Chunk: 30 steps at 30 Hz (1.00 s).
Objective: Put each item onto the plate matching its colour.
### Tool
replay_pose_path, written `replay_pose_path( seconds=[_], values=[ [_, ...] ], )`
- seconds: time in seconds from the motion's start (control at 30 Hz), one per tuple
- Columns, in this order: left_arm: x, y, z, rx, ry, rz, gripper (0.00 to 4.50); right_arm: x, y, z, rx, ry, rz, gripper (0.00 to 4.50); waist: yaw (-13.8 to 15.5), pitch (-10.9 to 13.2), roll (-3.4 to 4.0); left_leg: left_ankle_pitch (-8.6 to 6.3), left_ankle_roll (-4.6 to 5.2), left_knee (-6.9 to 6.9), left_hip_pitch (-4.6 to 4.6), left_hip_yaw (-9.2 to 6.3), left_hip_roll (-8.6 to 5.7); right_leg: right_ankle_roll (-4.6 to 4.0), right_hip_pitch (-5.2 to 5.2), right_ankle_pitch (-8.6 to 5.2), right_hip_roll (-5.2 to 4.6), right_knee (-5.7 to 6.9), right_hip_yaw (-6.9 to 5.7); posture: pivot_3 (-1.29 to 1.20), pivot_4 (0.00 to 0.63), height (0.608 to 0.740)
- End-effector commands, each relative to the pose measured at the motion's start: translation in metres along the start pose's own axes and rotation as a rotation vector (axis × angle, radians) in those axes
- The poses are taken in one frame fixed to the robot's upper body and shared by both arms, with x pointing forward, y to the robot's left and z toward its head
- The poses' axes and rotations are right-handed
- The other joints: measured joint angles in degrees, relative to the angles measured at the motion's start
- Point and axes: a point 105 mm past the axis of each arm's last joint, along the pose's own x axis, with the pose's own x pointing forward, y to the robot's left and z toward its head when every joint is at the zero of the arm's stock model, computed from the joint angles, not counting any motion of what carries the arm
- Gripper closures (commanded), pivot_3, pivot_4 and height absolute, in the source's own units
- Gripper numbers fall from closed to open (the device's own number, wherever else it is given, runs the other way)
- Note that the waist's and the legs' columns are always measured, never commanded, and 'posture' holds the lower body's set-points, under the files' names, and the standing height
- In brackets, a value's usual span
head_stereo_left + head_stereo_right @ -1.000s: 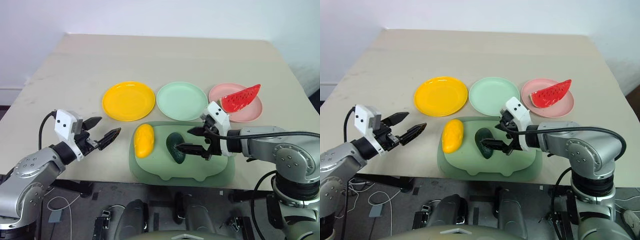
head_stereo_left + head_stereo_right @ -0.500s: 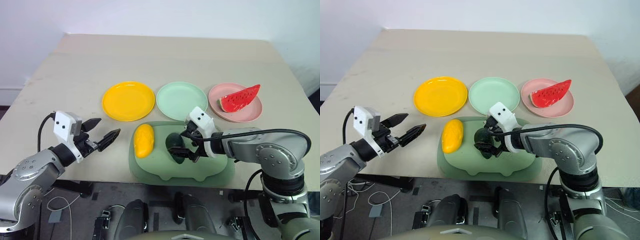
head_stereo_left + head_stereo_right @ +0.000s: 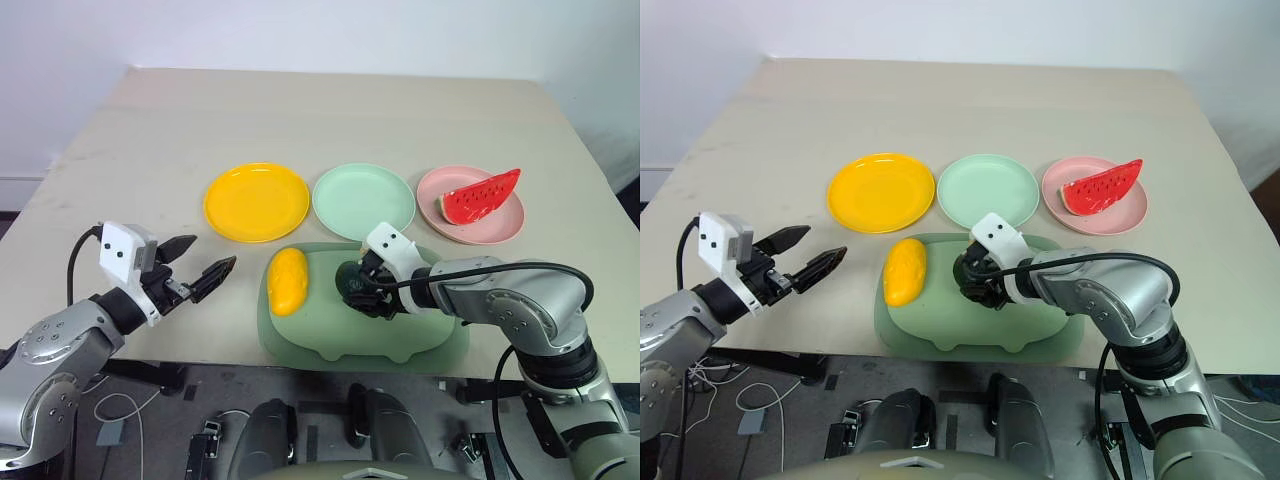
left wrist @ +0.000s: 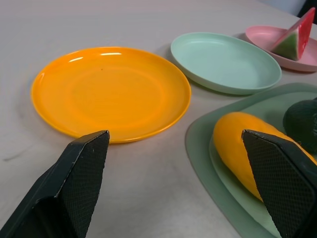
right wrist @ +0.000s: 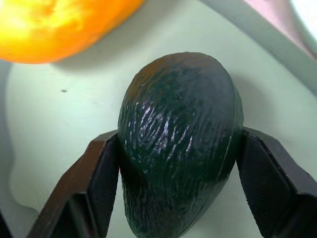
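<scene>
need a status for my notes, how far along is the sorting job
Done: the watermelon wedge sits on the pink plate. In hand: the right gripper is shut on the avocado, still on the tray. Left: avocado to the green plate, mango to the yellow plate.

- No readable text, labels, brands, nos. or signs in any view.
</scene>
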Motion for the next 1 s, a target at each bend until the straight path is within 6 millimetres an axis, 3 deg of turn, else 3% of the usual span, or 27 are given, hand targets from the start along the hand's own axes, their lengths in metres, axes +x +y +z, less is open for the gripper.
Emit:
replay_pose_path(
  seconds=[0.03, 0.17, 0.27, 0.37, 0.57, 0.6, 0.67, 0.8, 0.9, 1.0],
  values=[
    [-0.004, -0.002, 0.010, 0.037, -0.028, 0.000, 0.00, -0.020, -0.011, 0.036, -0.052, -0.145, -0.025, 1.39, 0.0, 0.0, 0.01, 0.00, 0.00, 0.00, 0.00, 0.00, 0.00, 0.00, -0.01, 0.00, 0.00, 0.00, 0.00, 0.00, 0.150, 0.740],
    [-0.005, -0.001, 0.010, 0.039, -0.030, 0.008, 0.00, -0.035, -0.054, 0.079, -0.063, -0.255, -0.161, 1.39, -0.4, 0.0, 0.02, 0.00, 0.00, 0.00, 0.00, 0.01, 0.00, -0.02, -0.03, -0.01, 0.02, 0.02, 0.00, 0.00, 0.150, 0.740],
    [-0.005, 0.000, 0.009, 0.040, -0.031, 0.012, 0.00, -0.032, -0.084, 0.093, -0.113, -0.266, -0.254, 1.39, -0.3, 0.0, 0.01, 0.00, 0.00, -0.05, 0.00, 0.01, -0.02, -0.05, -0.03, -0.03, 0.04, -0.01, 0.00, 0.00, 0.150, 0.740],
    [-0.004, -0.001, 0.010, 0.045, -0.035, 0.014, 0.00, -0.013, -0.106, 0.097, -0.172, -0.244, -0.292, 1.39, -0.5, 0.0, 0.00, -0.01, 0.02, -0.06, -0.03, 0.05, -0.04, 0.00, -0.03, 0.00, 0.03, -0.04, 0.01, 0.00, 0.150, 0.740],
    [-0.008, -0.003, 0.012, 0.056, -0.042, 0.032, 0.00, 0.018, -0.127, 0.094, -0.216, -0.213, -0.287, 1.39, -1.3, 0.0, 0.02, -0.01, 0.02, -0.06, -0.07, 0.06, -0.02, 0.02, -0.07, 0.01, 0.02, -0.01, 0.01, 0.00, 0.150, 0.740],
    [-0.008, -0.003, 0.012, 0.057, -0.041, 0.036, 0.00, 0.019, -0.129, 0.095, -0.225, -0.212, -0.286, 0.64, -1.4, 0.0, 0.04, 0.00, 0.02, -0.06, -0.07, 0.06, -0.02, 0.02, -0.07, 0.01, 0.02, -0.01, 0.01, 0.00, 0.150, 0.740],
    [-0.010, -0.005, 0.013, 0.058, -0.043, 0.041, 0.00, 0.020, -0.130, 0.096, -0.254, -0.215, -0.287, 0.07, -1.4, 0.0, 0.04, 0.00, 0.01, -0.07, -0.08, 0.06, 0.01, 0.02, -0.10, 0.01, 0.02, 0.00, 0.01, 0.00, 0.150, 0.740],
    [-0.013, -0.009, 0.013, 0.057, -0.034, 0.055, 0.00, 0.005, -0.126, 0.110, -0.364, -0.308, -0.281, 0.07, -1.3, 0.0, 0.04, 0.00, 0.01, -0.07, -0.08, 0.05, 0.05, 0.02, -0.09, 0.01, 0.00, 0.00, 0.01, 0.00, 0.150, 0.740],
    [-0.012, -0.017, 0.016, 0.032, -0.026, 0.058, 0.00, -0.029, -0.129, 0.118, -0.458, -0.442, -0.329, 0.07, -1.0, 0.0, 0.05, 0.00, 0.01, -0.06, -0.08, 0.01, 0.05, 0.02, -0.09, 0.01, -0.01, 0.01, 0.00, 0.00, 0.150, 0.740],
    [-0.006, -0.031, 0.016, 0.003, -0.011, 0.036, 0.00, -0.056, -0.129, 0.109, -0.531, -0.500, -0.339, 0.07, -0.1, 0.0, 0.04, -0.01, 0.01, -0.05, -0.09, -0.04, 0.03, 0.04, -0.04, 0.02, -0.08, -0.03, -0.02, 0.00, 0.150, 0.740]
  ],
)
